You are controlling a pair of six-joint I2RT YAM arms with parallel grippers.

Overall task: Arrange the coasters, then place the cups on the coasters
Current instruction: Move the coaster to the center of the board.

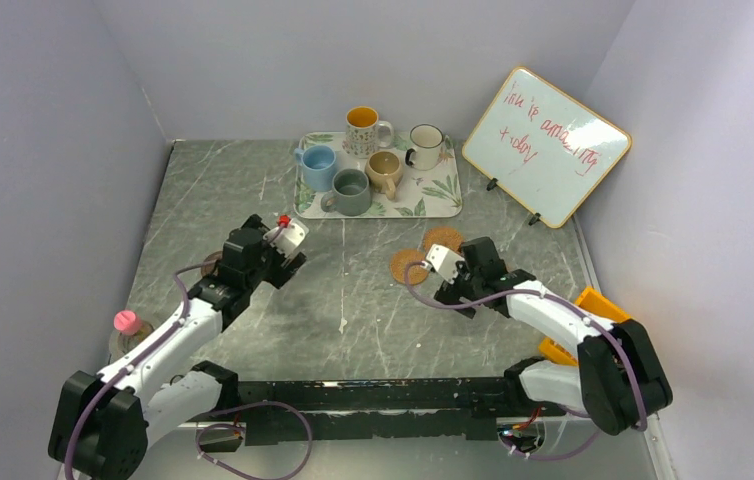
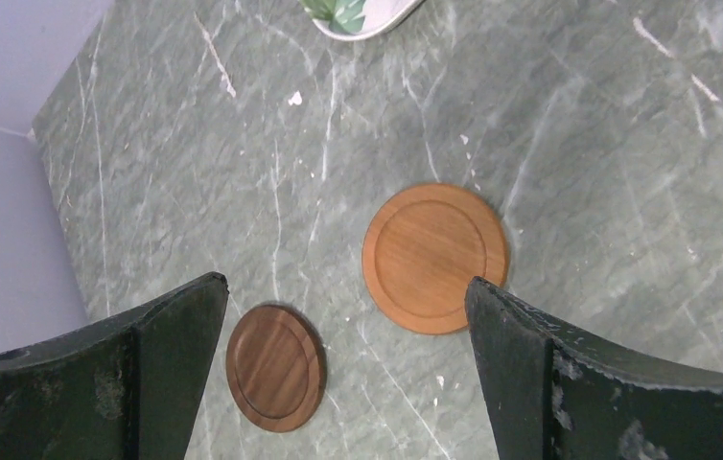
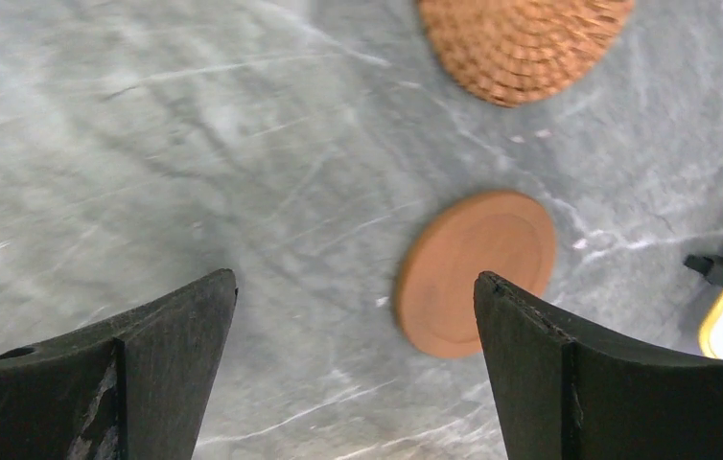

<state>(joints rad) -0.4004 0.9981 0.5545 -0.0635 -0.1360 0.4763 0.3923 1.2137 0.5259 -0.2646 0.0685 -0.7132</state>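
Black fingers (image 2: 147, 374) of the left end effector (image 2: 346, 287) were seen closest in its wrist view. They were spread fully apart with nothing between them and hung above the desk (image 2: 578, 125). Two smooth wooden coasters were framed between them: a dark brown coaster (image 2: 275, 366) and, at its 1 o'clock and apart from it, a lighter tan coaster (image 2: 434, 257). The wide spread was judged to be readiness to straddle a disc's rim.

The right end effector (image 3: 356, 278) was likewise released and empty. It was held over a smooth reddish coaster (image 3: 478, 273), with a woven coaster (image 3: 523, 43) well apart at that disc's 12 o'clock. A second woven coaster (image 1: 408, 266) was shown overhead at 9 o'clock of that end effector.

The coasters were thus found in two loose groups, one beside each arm, at about 9 and 3 o'clock of the desk's middle. The arranging step was judged not yet done.

All five cups (image 1: 384, 170) were stood upright on the leaf-print tray (image 1: 433, 200) at the desk's 12 o'clock. They were presumably kept there because no coaster had been laid out to receive them.

Each disc lay flat on the stone, so little edge was offered for a pinch, and sliding under the fingers was judged the likeliest trouble.
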